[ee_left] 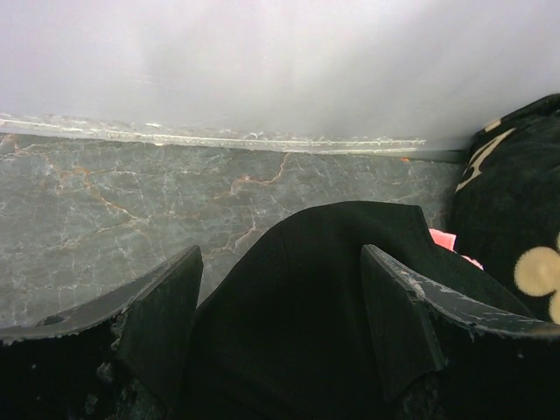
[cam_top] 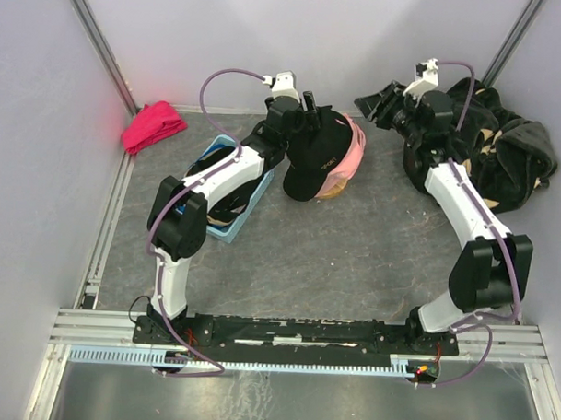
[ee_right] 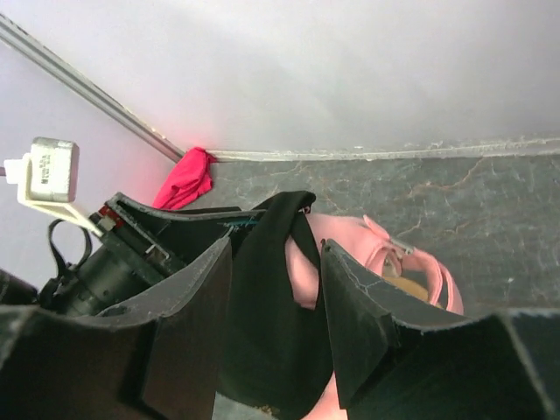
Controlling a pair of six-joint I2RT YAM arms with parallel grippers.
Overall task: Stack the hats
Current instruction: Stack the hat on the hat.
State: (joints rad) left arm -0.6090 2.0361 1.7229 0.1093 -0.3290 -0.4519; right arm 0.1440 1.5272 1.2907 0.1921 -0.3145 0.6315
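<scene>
A black cap (cam_top: 318, 151) with small white lettering lies tilted on a pink cap (cam_top: 353, 157), and a bit of tan cap (cam_top: 332, 191) shows under both. My left gripper (cam_top: 309, 105) straddles the black cap's crown (ee_left: 297, 297). Its jaws stand wide, and the fabric fills the space between them and touches both fingers. My right gripper (cam_top: 367, 104) is off to the right of the pile. It is part open in the air, clear of the black cap, with the pink cap (ee_right: 350, 241) showing through the gap beside one finger.
A big black plush fabric with beige flowers (cam_top: 504, 149) fills the back right corner. A small red-pink cloth bundle (cam_top: 154, 125) lies at the back left wall. A light blue thing (cam_top: 248, 209) with something black in it sits under the left arm.
</scene>
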